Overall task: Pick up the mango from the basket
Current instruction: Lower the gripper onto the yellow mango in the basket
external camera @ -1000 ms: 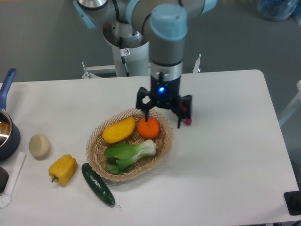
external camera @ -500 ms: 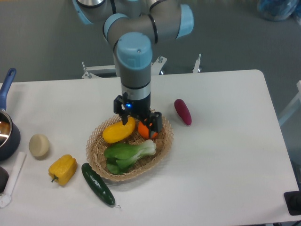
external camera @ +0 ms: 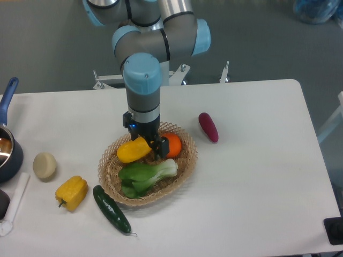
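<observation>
From the fixed camera we are seeing the gripper (external camera: 148,145) hanging low over the basket (external camera: 110,170), right at the right-hand end of the mango (external camera: 132,151). The mango is lying in the basket's left rear part, beside the orange (external camera: 172,144) and above the bok choy (external camera: 146,175). One dark finger (external camera: 158,149) is standing between mango and orange; whether the fingers are clasping the mango we cannot tell. On the table (external camera: 257,176) are lying a yellow pepper (external camera: 71,193), a cucumber (external camera: 111,209) and a purple vegetable (external camera: 208,127).
</observation>
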Controlling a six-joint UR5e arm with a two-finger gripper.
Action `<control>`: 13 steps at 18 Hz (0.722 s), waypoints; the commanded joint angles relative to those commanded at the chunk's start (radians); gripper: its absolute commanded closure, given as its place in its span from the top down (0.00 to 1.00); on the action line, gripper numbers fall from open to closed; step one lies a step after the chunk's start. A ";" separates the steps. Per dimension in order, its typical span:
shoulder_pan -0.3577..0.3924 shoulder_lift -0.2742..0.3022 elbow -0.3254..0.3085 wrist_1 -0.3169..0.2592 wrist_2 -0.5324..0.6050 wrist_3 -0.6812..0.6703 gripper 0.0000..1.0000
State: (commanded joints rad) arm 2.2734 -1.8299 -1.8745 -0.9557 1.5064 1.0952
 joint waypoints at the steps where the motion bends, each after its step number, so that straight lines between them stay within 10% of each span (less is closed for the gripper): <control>1: -0.002 -0.011 0.000 0.002 0.002 0.005 1.00; 13: -0.003 -0.019 -0.052 0.002 0.002 0.086 1.00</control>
State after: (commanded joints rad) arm 2.2703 -1.8484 -1.9267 -0.9541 1.5079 1.1811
